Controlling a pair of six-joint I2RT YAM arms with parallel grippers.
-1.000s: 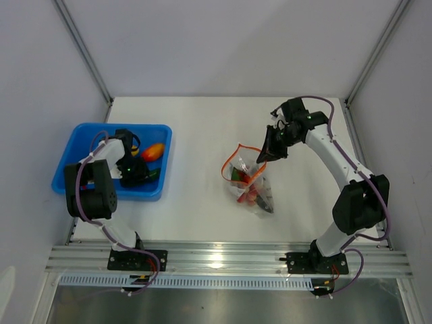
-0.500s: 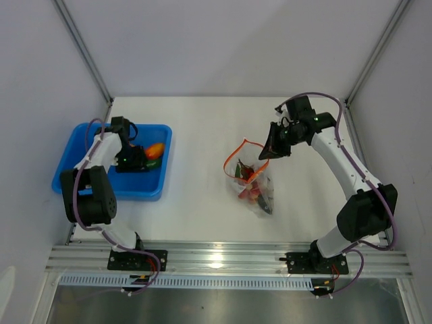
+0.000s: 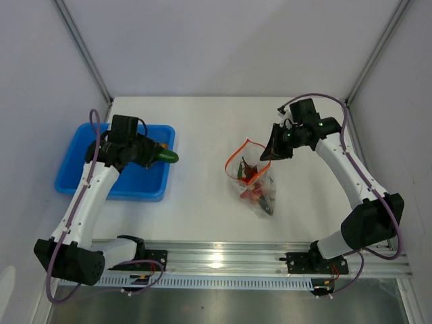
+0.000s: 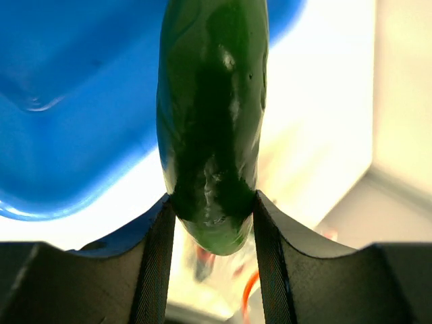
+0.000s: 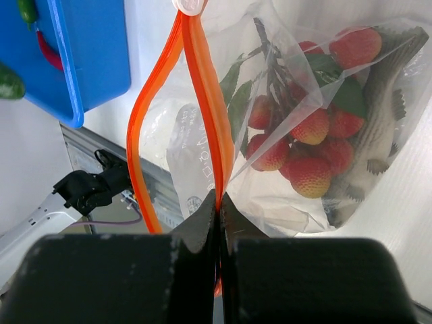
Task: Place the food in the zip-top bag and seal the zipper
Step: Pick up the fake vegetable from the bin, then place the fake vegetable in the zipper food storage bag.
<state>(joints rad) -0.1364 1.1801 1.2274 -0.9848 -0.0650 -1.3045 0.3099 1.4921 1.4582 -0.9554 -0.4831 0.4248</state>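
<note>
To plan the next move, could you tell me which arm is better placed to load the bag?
Left: the left fingers grip the cucumber over the blue tray's edge. The right fingers are pinched on the zipper, holding the zip-top bag's mouth open.

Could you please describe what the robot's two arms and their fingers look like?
Both the left arm and right arm have white tubular links, bulky black joints and loose purple cables. The left fingers and right fingers are matte black.
</note>
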